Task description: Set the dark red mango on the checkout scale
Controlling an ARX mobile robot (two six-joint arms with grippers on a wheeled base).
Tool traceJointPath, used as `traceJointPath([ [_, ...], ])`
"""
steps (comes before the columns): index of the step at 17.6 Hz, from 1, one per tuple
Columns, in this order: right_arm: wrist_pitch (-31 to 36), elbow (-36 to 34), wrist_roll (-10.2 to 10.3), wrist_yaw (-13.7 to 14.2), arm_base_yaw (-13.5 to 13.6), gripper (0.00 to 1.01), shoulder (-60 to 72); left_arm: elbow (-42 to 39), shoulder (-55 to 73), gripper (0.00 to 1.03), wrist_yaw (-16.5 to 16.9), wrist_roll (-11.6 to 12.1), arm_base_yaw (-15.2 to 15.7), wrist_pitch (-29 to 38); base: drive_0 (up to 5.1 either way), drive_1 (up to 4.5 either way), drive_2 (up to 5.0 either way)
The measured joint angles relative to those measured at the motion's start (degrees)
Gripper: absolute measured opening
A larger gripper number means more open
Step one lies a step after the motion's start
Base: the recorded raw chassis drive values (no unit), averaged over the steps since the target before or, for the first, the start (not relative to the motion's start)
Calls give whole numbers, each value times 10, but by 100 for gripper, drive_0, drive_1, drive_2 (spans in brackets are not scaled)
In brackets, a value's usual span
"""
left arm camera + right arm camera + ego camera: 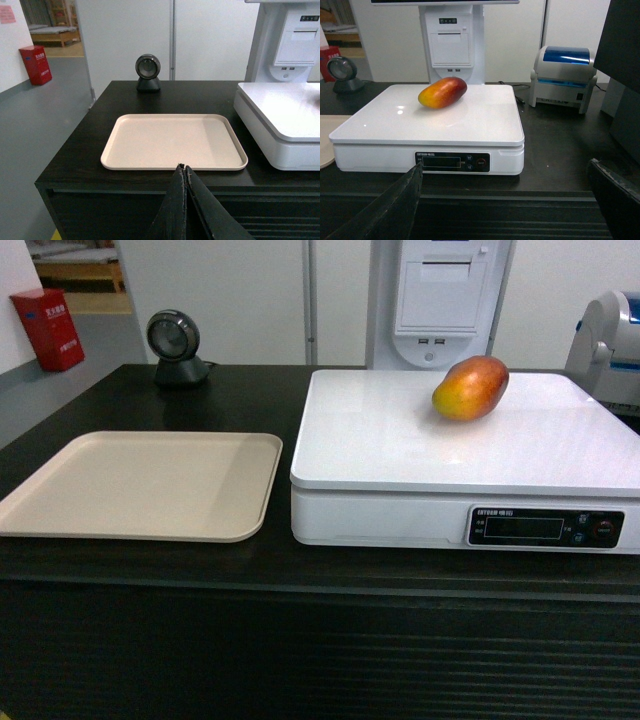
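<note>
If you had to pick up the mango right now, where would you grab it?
Probably around the middle of the dark red mango, pinching across its narrow width. It lies on its side on the scale, long axis slanting, so coming down from above seems best. The open right end effector sits nearest, with nothing around the fruit.

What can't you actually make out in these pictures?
- Scale display: readout too small and dark in the head and right wrist views.
- Mango underside: hidden against the scale top.
- Left gripper: absent from the head view.
- Right gripper: fingers cut off by the frame's bottom edge.
</note>
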Motion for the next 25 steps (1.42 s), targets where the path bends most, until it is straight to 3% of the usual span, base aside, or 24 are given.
traceJointPath([
  [1, 0, 0, 0, 0, 0, 98, 0, 0, 0, 4, 0, 0, 0, 0, 0, 0, 0],
  [9, 0, 0, 0, 0, 0, 98, 0, 0, 0, 98, 0, 0, 0, 0, 0, 0, 0],
  [25, 0, 0, 0, 0, 0, 98, 0, 0, 0, 98, 0, 0, 0, 0, 0, 0, 0],
])
